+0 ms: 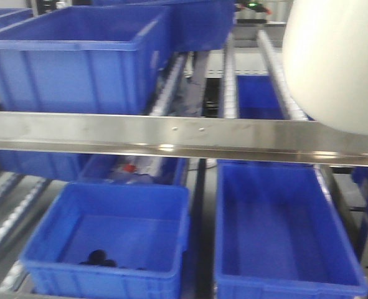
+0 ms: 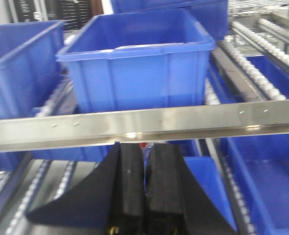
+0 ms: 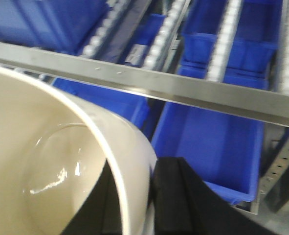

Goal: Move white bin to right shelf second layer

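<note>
Right gripper [image 3: 134, 193] clamped on the rim of the white bin [image 3: 41, 147]: I have one finger inside the wall and one outside. In the front view the bin hangs at the right end of the right shelf second layer, across its steel front bar [image 1: 171, 134] and before its roller rails [image 1: 230, 75]; whether it touches them I cannot tell. My left gripper [image 2: 144, 181], fingers pressed together on nothing, sits low before that bar. A blue crate [image 1: 65, 75] stands on the rollers at left, and an open blue crate [image 1: 277, 237] lies on the level beneath.
</note>
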